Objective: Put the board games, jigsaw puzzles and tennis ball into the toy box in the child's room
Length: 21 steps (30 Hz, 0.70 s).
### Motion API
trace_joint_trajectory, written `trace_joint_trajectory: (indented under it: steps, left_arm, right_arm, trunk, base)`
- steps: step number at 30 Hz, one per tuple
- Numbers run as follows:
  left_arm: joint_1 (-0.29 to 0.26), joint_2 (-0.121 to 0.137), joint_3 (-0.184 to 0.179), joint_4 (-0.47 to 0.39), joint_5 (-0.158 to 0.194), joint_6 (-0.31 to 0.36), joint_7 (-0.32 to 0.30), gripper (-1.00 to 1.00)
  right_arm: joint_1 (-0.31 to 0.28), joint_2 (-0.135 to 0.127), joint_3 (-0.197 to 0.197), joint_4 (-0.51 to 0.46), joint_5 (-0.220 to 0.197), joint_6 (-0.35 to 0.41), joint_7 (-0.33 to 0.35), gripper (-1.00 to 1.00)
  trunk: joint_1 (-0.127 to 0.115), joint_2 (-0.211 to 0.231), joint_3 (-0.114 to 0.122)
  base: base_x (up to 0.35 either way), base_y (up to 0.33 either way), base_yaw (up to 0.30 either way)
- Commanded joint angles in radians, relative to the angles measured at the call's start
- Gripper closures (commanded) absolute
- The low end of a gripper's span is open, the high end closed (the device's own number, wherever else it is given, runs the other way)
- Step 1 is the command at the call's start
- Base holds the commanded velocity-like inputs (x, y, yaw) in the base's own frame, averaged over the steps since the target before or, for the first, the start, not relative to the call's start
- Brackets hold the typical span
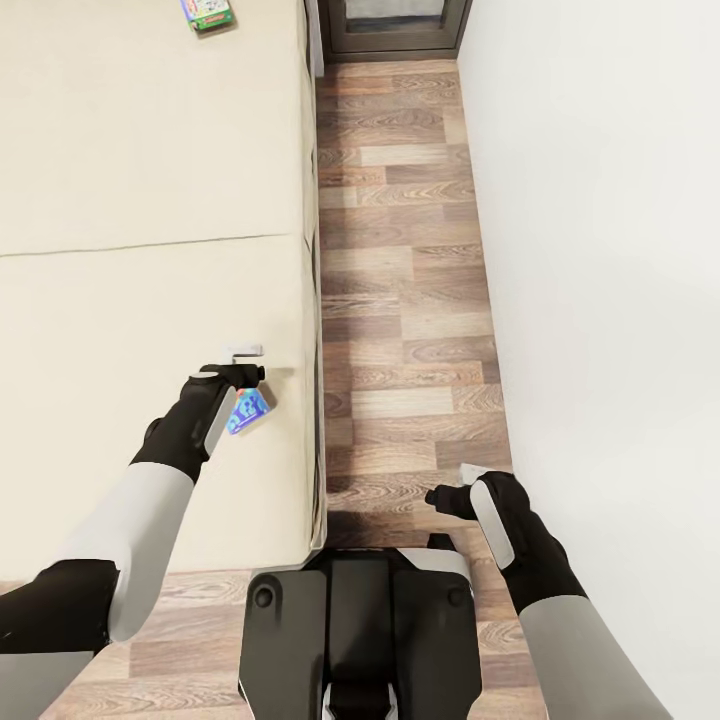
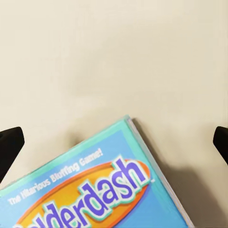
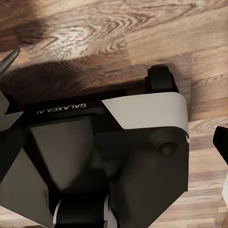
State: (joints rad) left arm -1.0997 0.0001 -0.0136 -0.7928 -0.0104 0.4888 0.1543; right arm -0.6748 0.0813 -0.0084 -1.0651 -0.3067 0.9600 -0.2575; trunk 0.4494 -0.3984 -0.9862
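The left fingers (image 2: 10,142) stand wide apart, their dark tips at either edge of the left wrist view, and between them lies the blue board game (image 2: 97,190), its lid reading "Balderdash" in purple on an orange oval. The tips do not touch the box. In the head view the left gripper (image 1: 245,362) hovers over the near part of the bed (image 1: 120,180), close to its right edge, with the blue board game (image 1: 247,409) lying flat on the cream cover just under the wrist. A second board game (image 1: 207,12), green-edged, lies far up the bed, well apart from the first. The right gripper (image 1: 450,487) hangs low over the wooden floor (image 1: 400,250), beside the white wall (image 1: 610,250) and just ahead of the robot's base (image 1: 360,620). Its fingers (image 3: 221,142) are apart too, holding nothing; between them the right wrist view shows the base (image 3: 95,156) on the floorboards.
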Motion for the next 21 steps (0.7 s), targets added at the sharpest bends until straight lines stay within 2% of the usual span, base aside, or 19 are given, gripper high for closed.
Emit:
trace_joint_trajectory:
  steps: [1,8,15,21]
  left_arm:
    - [0.000,0.001,-0.002,-0.001,-0.001,0.005,0.004,-1.00]
    - [0.000,0.003,-0.001,0.000,-0.001,0.004,0.004,-1.00]
    - [0.000,0.004,-0.002,0.001,0.000,0.002,0.004,-1.00]
    - [0.000,0.006,-0.002,0.001,0.000,0.001,0.001,-1.00]
  right_arm:
    - [0.000,0.001,-0.001,-0.001,-0.010,0.003,-0.009,-1.00]
    - [0.000,0.001,-0.001,-0.001,-0.010,0.002,-0.009,-1.00]
    - [0.000,0.002,-0.001,-0.001,-0.009,0.003,-0.009,-1.00]
    - [0.000,0.002,-0.001,-0.001,-0.009,0.003,-0.009,-1.00]
  trunk:
    - [0.001,-0.002,-0.001]
    - [0.001,-0.002,-0.001]
    - [0.001,-0.002,-0.001]
    - [0.001,-0.002,-0.001]
  base:
    - [0.000,0.000,0.000]
    - [-0.008,0.000,0.000]
    - [-0.134,0.000,0.000]
    - [-0.043,0.000,0.000]
